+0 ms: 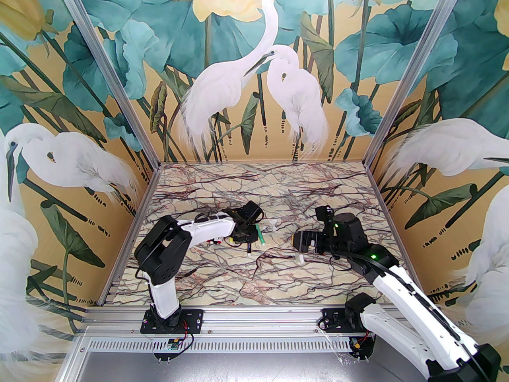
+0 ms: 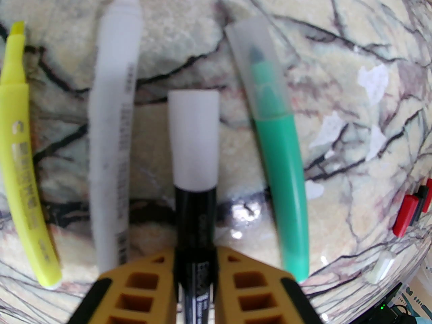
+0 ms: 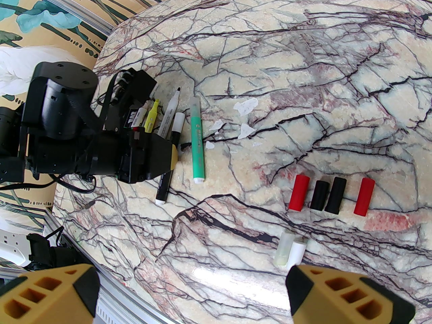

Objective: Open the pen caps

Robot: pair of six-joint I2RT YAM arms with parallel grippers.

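My left gripper (image 2: pixel 195 258) is shut on the barrel of a black pen (image 2: pixel 195 214) that wears a white cap (image 2: pixel 194 137); it lies flat on the marble. Beside it lie an uncapped yellow highlighter (image 2: pixel 20 167), an uncapped white pen (image 2: pixel 113 140) and a green pen (image 2: pixel 285 181) under a clear cap (image 2: pixel 260 69). In the right wrist view, loose pen caps form a row: red (image 3: pixel 298 192), black (image 3: pixel 319 195), black (image 3: pixel 335 195), red (image 3: pixel 363 196). A clear cap (image 3: pixel 282 248) and a white one (image 3: pixel 296 253) lie just ahead of my open right gripper (image 3: pixel 192 278).
The left arm (image 1: pixel 199 229) reaches over the pens from the left, and the right arm (image 1: pixel 346 233) hovers at centre right. Small white scraps (image 3: pixel 244 106) dot the marble table (image 1: pixel 258 189) beyond the green pen. Aluminium rails (image 1: pixel 222 316) edge the near side.
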